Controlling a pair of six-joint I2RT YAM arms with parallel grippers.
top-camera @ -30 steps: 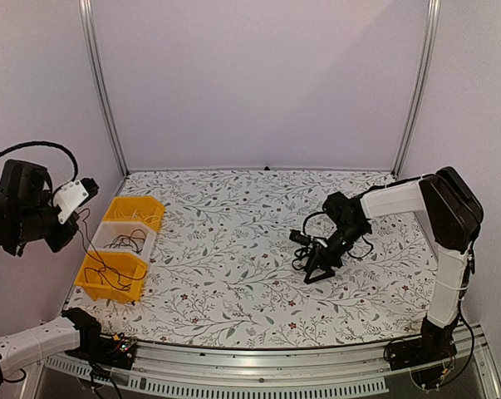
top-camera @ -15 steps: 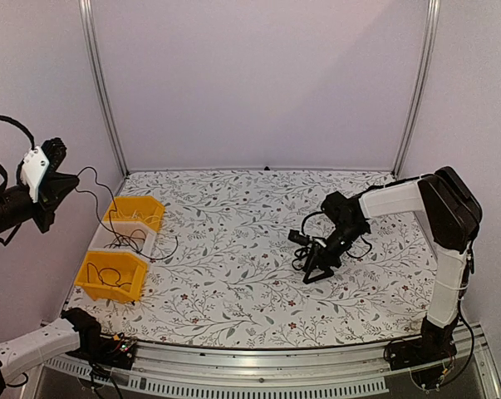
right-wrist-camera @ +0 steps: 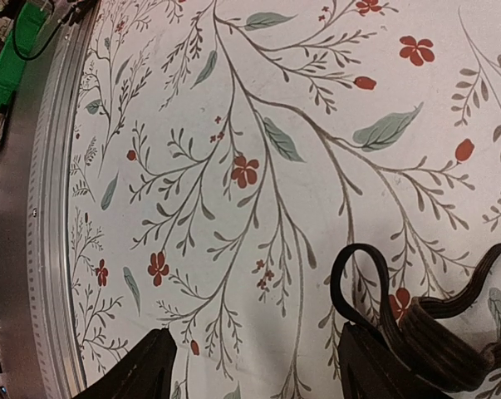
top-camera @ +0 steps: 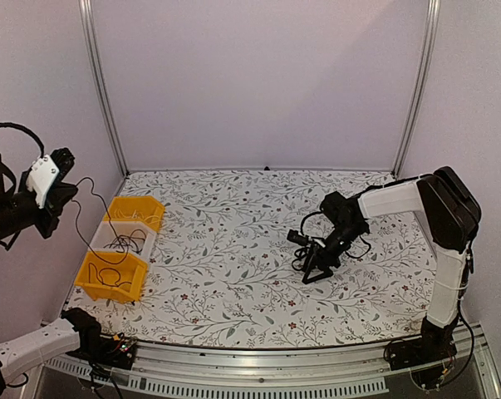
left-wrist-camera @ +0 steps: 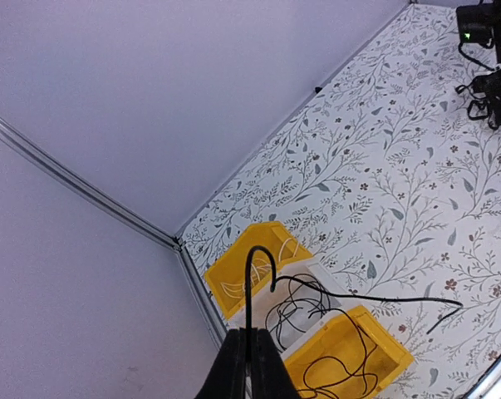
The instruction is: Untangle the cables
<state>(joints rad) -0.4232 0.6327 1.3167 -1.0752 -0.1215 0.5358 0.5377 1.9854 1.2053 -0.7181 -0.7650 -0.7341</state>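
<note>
My left gripper (top-camera: 67,195) is raised high at the left wall, above the bins. It is shut on one thin black cable (left-wrist-camera: 252,287). That cable arches over the shut fingertips (left-wrist-camera: 250,366) and hangs down over the bins. More thin black cables (top-camera: 124,243) lie tangled in the white bin (left-wrist-camera: 362,293) and loop into the near yellow bin (left-wrist-camera: 383,342). My right gripper (top-camera: 315,270) is low over the table on the right. In its wrist view it (right-wrist-camera: 258,370) is open, and a dark flat cable loop (right-wrist-camera: 350,278) lies by its right finger (right-wrist-camera: 375,366).
Three bins stand in a row at the table's left edge: a far yellow bin (top-camera: 156,206), a white bin (top-camera: 109,229) and a near yellow bin (top-camera: 82,273). The far yellow one holds pale cables. Metal frame posts (top-camera: 100,91) stand at the back corners, and a metal rail (right-wrist-camera: 26,208) runs along the front.
My left gripper has risen from beside the bins with the cable, lifting it out of the tangle, then settled slightly lower. The right arm has not moved.
</note>
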